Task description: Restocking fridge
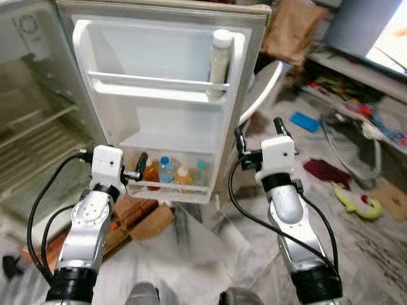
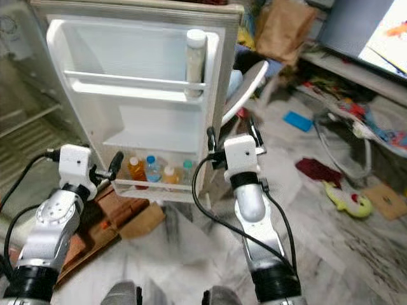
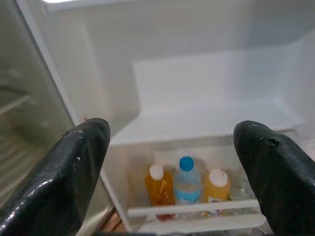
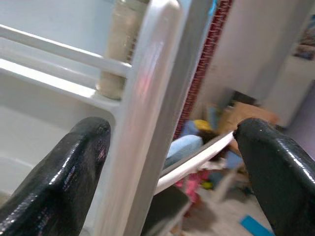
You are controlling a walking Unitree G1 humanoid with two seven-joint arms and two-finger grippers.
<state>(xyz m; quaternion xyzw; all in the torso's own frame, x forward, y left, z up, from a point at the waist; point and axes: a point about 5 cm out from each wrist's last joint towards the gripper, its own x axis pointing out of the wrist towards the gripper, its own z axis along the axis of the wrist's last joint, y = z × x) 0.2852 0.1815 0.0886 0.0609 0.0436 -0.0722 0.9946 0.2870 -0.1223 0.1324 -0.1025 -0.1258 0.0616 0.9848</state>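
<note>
Standing open, the fridge door (image 1: 159,95) already holds four bottles (image 1: 175,173) low and a jar (image 1: 219,60) above; both the left hand (image 1: 135,173) and right hand (image 1: 259,135) spread empty, inner shelves (image 1: 32,136) apparently unfilled.

Fridge door (image 1: 159,76) liner: glossy white moulded plastic, smooth. Bottles (image 3: 187,184) in its bottom shelf: clear plastic, plastic caps. Tall bottle (image 1: 219,60) at the upper rail's right end: translucent, matt. Gripper fingers (image 3: 74,172): black, semi-gloss rubbery. Floor (image 1: 210,248): polished marble-look stone.
</note>
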